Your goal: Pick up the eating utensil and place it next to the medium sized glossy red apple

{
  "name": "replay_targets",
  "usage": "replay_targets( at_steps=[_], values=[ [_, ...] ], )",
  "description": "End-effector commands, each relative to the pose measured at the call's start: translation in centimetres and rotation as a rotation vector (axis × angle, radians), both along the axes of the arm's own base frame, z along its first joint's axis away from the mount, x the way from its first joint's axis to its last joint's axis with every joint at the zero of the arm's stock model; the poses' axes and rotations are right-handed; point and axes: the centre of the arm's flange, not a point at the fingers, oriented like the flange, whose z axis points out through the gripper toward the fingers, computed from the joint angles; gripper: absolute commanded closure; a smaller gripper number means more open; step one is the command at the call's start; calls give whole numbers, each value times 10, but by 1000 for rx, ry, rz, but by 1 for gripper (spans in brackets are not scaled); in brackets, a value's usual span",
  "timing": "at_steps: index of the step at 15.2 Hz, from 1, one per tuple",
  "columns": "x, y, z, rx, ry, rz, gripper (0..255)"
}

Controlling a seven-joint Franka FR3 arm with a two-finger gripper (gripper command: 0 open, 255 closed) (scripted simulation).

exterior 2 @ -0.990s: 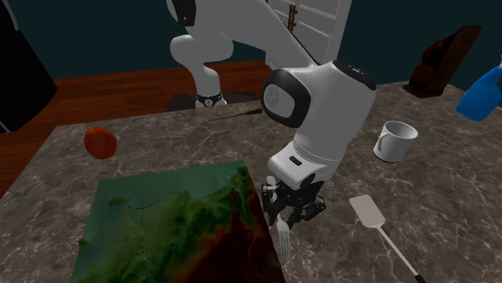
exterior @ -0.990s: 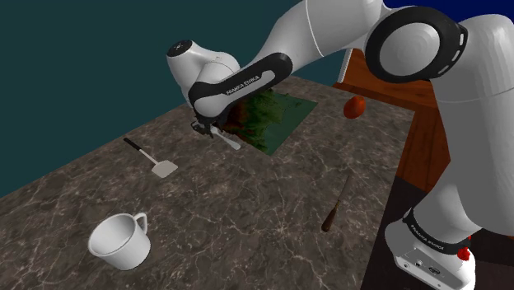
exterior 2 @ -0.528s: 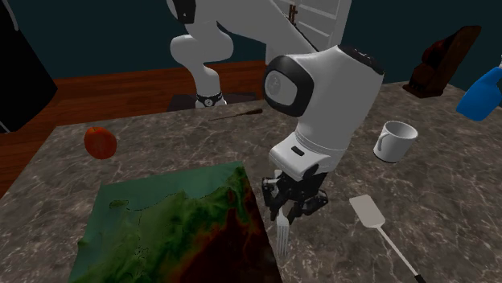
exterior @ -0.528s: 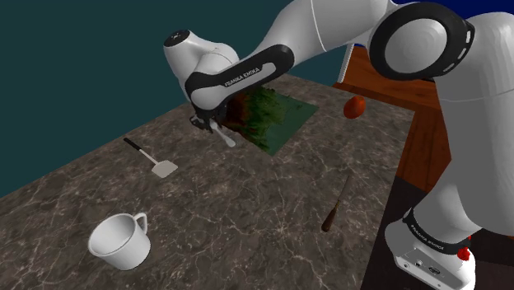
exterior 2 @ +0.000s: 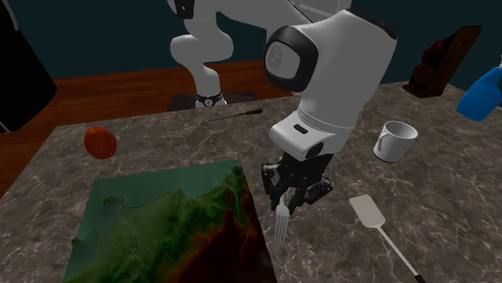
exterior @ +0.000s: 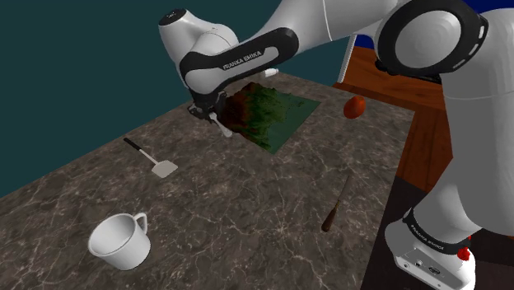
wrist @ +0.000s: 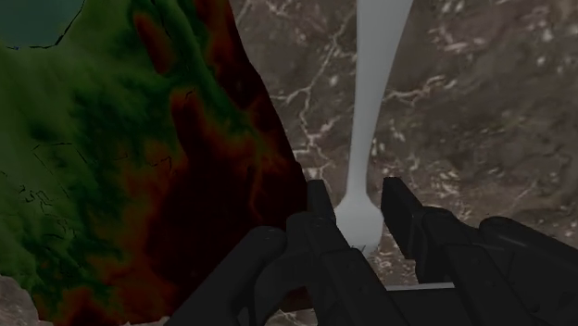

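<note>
Lettering "FRANKA EMIKA" marks the white arm [exterior: 244, 64]. Jaws clamp the pale grey fork [exterior 2: 281, 227], now raised higher, at 3 o'clock of the green-brown relief mat [exterior 2: 161, 233].

One brand name can be read: "FRANKA EMIKA", printed in white capital letters on the black band [exterior: 241, 61] of the white arm [exterior: 329, 25], on the link just above the end effector [exterior: 209, 114]. In the shoulder view the lettering runs along the band and slants upward toward that view's right. A second black ring [exterior: 430, 236] is wrapped around the arm's lower column at the shoulder view's lower right. Pale marks are printed on it, but they are too small to be read. The same ring [exterior 2: 208, 100] is seen in the second exterior view, beyond the far edge of the counter [exterior 2: 450, 201], and its marks are again unreadable.
</note>
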Motion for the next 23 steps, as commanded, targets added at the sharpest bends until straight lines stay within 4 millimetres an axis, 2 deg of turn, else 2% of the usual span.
replay_targets(
  at_steps=[1,20,23],
  values=[
    [-1,1,11,0,0,0,255],
    [-1,1,107,0,0,0,255],
    [-24,-31,108,0,0,0,255]
  ],
)
